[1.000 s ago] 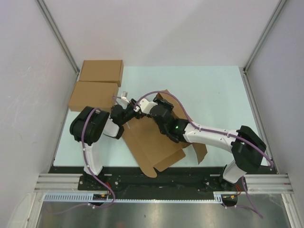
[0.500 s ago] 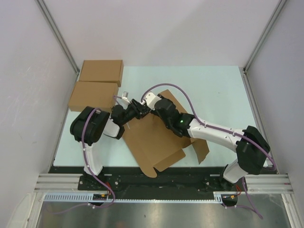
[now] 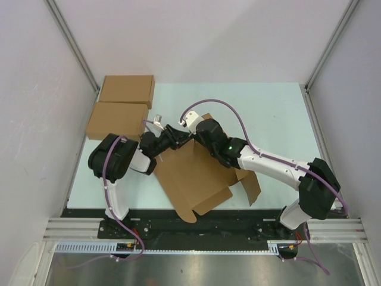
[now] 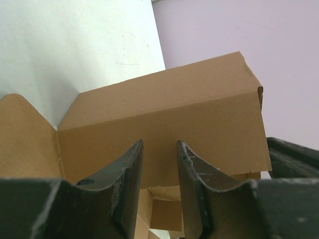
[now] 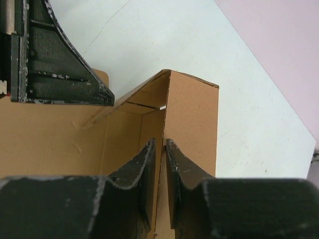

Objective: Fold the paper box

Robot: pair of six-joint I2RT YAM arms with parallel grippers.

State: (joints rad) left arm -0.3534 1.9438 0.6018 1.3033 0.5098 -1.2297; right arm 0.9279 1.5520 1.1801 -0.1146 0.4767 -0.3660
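You're raising walls on the paper box (image 3: 190, 179): right fingers (image 5: 143, 172) pinch one wall, left fingers (image 4: 127, 172) sit spread against its neighbour. Crease that corner next.

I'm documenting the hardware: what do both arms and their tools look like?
The left arm and right arm have white links, black joints and lilac cables. A green light glows near the right wrist. The left tool and right tool are black, grainy, edges scuffed whitish.

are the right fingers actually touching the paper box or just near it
Touching. The right wrist view shows the right gripper with its fingers closed on either side of an upright wall of the paper box, with no gap visible.
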